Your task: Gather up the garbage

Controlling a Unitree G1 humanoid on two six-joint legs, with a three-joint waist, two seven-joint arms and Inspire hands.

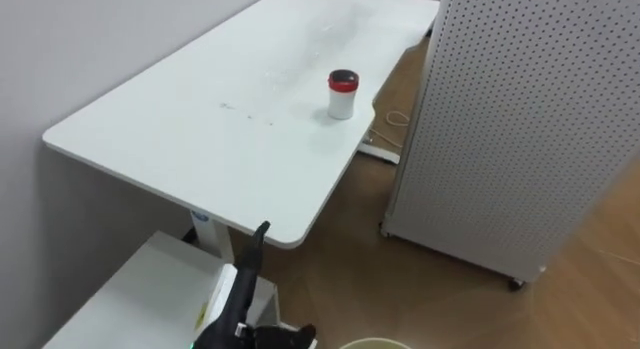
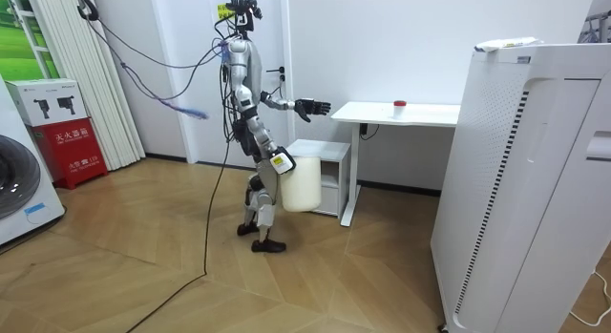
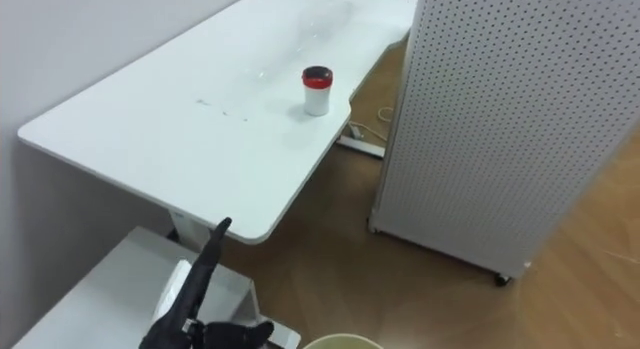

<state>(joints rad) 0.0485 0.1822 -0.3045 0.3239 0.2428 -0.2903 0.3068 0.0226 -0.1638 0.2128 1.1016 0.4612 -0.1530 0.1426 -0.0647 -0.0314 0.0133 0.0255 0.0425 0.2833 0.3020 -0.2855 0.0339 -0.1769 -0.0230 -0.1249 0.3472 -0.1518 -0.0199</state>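
1. Standing at the near end of one white desk (image 1: 180,129), the robot faced along it, with one low white cabinet (image 1: 130,299) below the desk edge.
2. Garbage, count one: a small white cup with a red lid (image 1: 342,95), upright on the desktop near the right edge and well apart from both hands.
3. Left hand (image 1: 238,307) was held out in front of the desk's near corner, short of the edge. Its fingers were straight and spread, the thumb out to the side, and it held nothing.
4. Right hand (image 2: 279,162) was low at the hip, against the top of one cream bin (image 2: 298,185). Its fingers were closed on the bin. The bin's rim showed at the bottom of the eye views.
5. One tall white perforated panel (image 1: 510,129) on castors stood just beside the desk's right side.
6. Along the room view's left: one washing machine (image 2: 24,190) and one red box (image 2: 69,150).
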